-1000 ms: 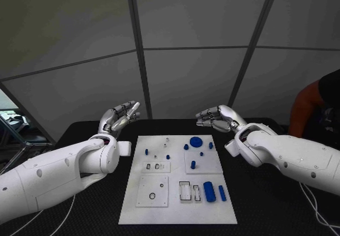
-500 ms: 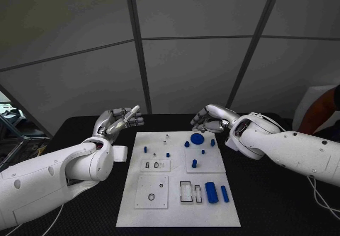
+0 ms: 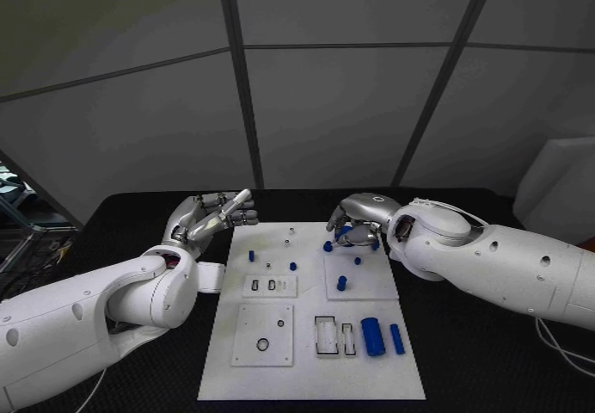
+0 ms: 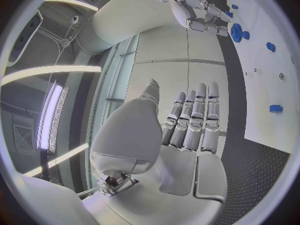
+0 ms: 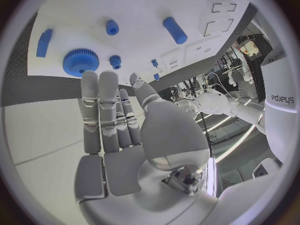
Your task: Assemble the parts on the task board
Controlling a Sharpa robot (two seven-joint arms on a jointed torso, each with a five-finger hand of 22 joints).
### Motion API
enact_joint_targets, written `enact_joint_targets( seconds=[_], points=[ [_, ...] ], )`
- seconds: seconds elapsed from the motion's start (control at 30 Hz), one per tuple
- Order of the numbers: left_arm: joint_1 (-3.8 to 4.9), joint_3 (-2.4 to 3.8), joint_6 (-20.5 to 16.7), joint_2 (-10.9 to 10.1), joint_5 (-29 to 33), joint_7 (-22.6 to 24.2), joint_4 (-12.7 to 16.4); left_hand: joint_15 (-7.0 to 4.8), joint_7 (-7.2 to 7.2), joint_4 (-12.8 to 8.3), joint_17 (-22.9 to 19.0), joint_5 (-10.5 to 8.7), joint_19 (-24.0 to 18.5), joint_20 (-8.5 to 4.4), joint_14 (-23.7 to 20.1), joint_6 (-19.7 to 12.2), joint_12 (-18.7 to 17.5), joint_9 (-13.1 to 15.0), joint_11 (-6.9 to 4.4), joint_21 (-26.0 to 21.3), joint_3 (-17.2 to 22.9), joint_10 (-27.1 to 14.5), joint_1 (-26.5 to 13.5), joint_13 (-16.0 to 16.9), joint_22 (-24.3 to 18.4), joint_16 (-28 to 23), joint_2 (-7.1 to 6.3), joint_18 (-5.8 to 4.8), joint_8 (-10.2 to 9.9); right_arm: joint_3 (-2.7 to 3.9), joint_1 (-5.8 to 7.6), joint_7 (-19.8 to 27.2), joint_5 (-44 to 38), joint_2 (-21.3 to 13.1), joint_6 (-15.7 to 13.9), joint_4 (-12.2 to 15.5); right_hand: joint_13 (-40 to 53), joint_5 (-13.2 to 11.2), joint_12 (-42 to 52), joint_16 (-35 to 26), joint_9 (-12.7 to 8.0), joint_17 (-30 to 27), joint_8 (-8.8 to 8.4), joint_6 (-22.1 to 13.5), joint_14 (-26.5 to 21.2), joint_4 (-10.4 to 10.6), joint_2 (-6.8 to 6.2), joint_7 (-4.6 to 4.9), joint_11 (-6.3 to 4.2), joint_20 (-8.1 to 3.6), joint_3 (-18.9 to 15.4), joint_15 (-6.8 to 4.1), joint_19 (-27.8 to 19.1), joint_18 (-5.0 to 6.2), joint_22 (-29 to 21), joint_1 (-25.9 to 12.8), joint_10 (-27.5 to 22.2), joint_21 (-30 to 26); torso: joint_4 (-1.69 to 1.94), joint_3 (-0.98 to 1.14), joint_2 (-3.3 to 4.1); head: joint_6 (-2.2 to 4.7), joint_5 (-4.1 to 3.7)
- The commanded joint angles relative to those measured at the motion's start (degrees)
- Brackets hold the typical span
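The white task board [image 3: 310, 379] lies in the middle of the black table. A blue gear [image 3: 344, 232] sits near its far edge, also seen as the blue gear [image 5: 80, 61] just past my right fingertips [image 5: 100, 80]. My right hand [image 3: 357, 218] hovers over that gear, fingers extended and holding nothing. My left hand [image 3: 211, 215] is raised beside the board's far left corner, fingers straight, empty. Small blue pegs [image 3: 341, 285] stand on the board; a thick blue cylinder [image 3: 372, 335] and a thin one [image 3: 397, 338] lie near its right side.
White inset plates with slots [image 3: 266, 286] and a ring hole [image 3: 264, 344] sit on the board's left half. Black table [image 3: 496, 361] surrounds the board. In the left wrist view the right hand [image 4: 195, 10] hangs beside the gear [image 4: 237, 32].
My right hand has come in and down from beyond the board's far right corner to over the blue gear. The left hand has moved in a little toward the board's far left corner. The camera has shifted.
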Motion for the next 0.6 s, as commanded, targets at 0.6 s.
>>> enact_joint_targets(
  seconds=[0.6],
  points=[
    [0.15,0.27,1.95,-0.12,-0.83,-0.61,1.18,0.28,0.73,-0.5,0.12,0.02,0.38,-0.03,-0.02,0.16,-0.77,-0.13,0.21,0.37,-0.16,0.03,-0.19,-0.12,0.17,-0.72,0.67,-0.81,-0.85,0.04,0.18,-2.15,-5.14,2.86,4.34,-2.31,0.19,0.24,0.17,9.3,0.11,9.23,0.06,-0.46,1.23,0.5,-0.4,-0.08,0.21,0.18,2.71,0.29,1.27,-1.39,8.49,-0.08,-0.28,7.1,0.24,-0.08,1.15,-0.18,-0.29]
  ],
)
